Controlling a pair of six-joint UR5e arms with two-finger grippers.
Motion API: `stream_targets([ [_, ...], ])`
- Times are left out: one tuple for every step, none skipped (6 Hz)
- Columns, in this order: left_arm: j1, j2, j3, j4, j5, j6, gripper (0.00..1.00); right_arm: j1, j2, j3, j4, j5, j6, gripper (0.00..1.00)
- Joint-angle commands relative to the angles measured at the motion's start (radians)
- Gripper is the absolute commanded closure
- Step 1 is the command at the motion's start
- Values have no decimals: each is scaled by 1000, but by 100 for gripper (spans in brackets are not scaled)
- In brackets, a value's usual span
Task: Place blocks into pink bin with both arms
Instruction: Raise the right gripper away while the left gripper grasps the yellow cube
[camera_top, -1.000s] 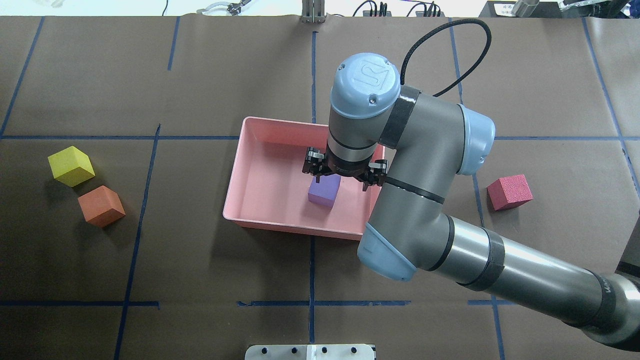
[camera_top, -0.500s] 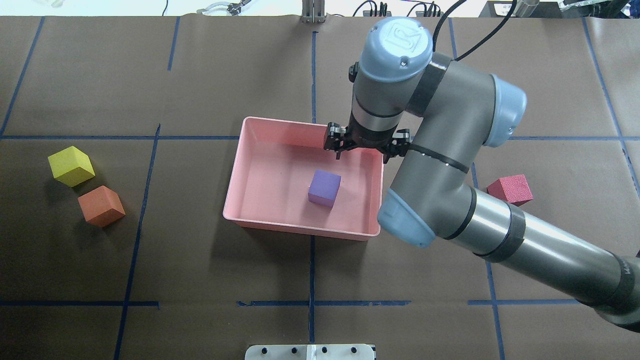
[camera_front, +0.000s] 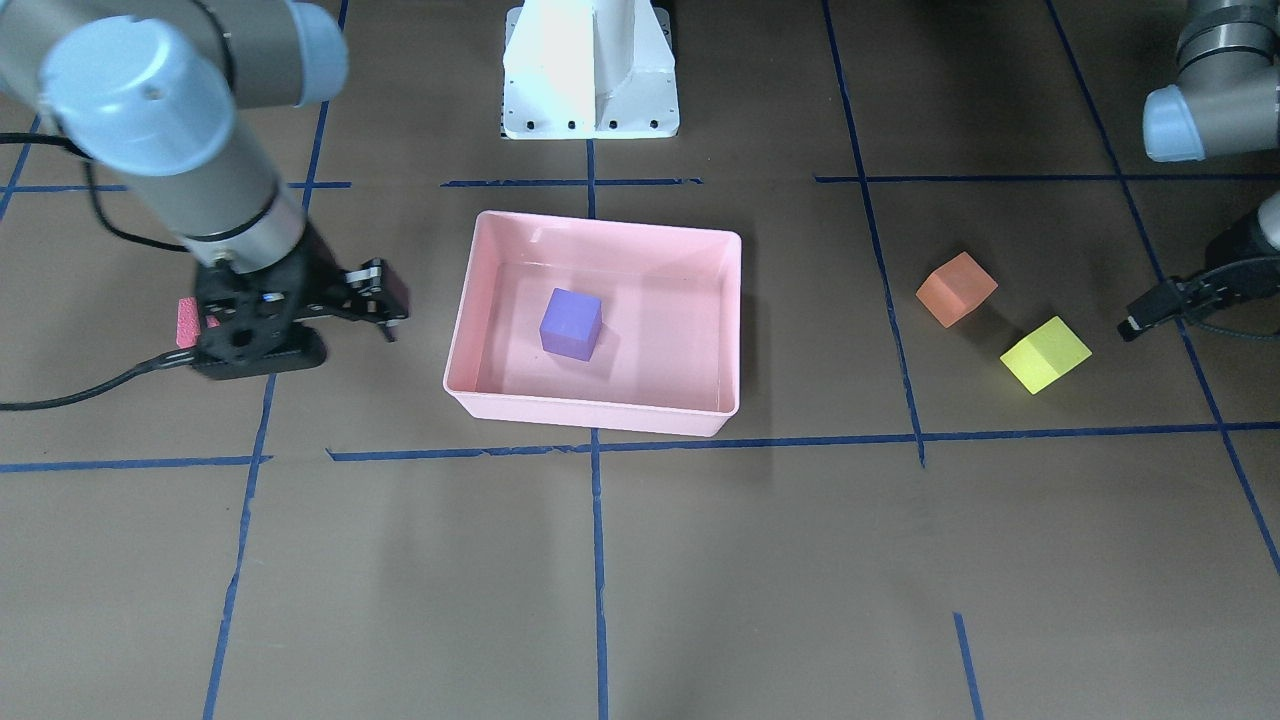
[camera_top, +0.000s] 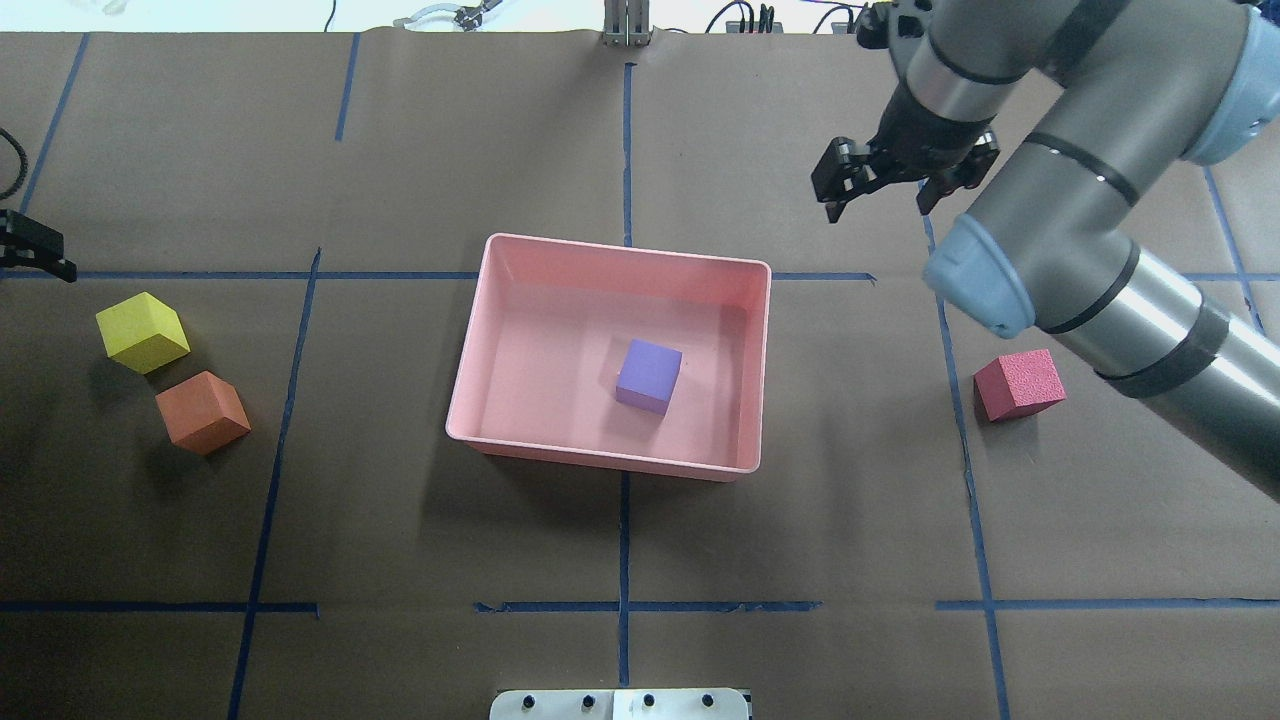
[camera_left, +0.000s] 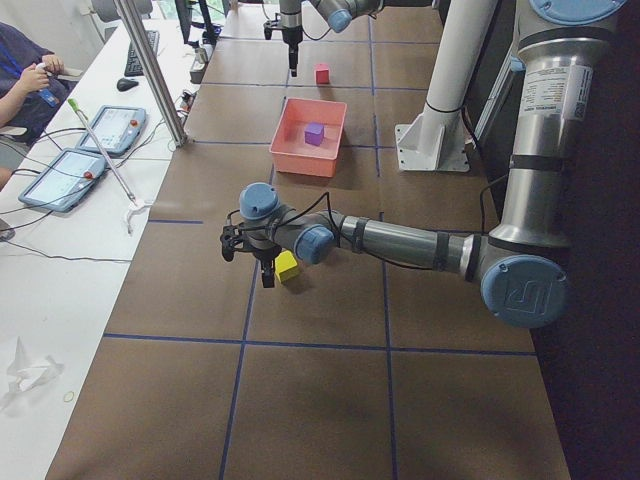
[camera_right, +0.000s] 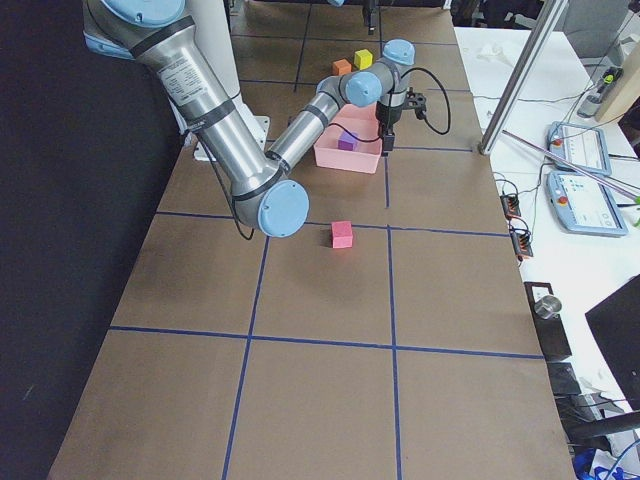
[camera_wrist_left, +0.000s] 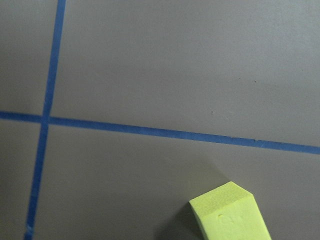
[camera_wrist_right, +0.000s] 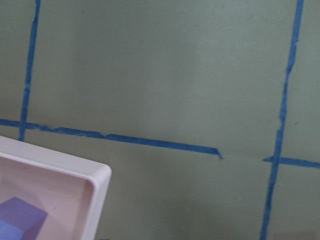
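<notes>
- R jaws, spread & empty, are pulling away to upper right, leaving purple block (camera_top: 649, 375) in pink bin (camera_top: 620, 246), mid-frame.
- L jaws (spread? can't tell) are nearing yellow block (camera_top: 143, 332), left edge.

Robotics lab. Two grey robot arms (camera_left: 400, 240) reach over a large surface (camera_top: 400, 550) covered in brown paper and divided into squares by blue tape (camera_top: 622, 540). A white pedestal (camera_front: 590, 70) stands at its edge. Alongside runs a white bench (camera_left: 60, 320) with control tablets (camera_left: 108, 125), a slanted metal post (camera_left: 150, 70) and a seated person (camera_left: 25, 70).
</notes>
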Motion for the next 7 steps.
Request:
stream_targets([
  [118, 0, 6, -66, 65, -199, 0, 101, -66, -5, 0, 11, -213, 0],
  [126, 0, 14, -66, 66, -201, 0, 114, -74, -5, 0, 11, -240, 0],
  [137, -6, 24, -66, 66, -201, 0, 114, -74, -6, 0, 11, -240, 0],
  [149, -14, 47, -68, 66, -200, 0, 112, -76, -5, 3, 11, -240, 0],
  [169, -23, 64, -68, 66, -200, 0, 112, -77, -5, 3, 11, -240, 0],
  [175, -32, 86, -68, 66, -200, 0, 112, -77, -5, 5, 10, -240, 0],
  [177, -40, 103, -69, 66, -200, 0, 112, -77, -5, 5, 10, -240, 0],
])
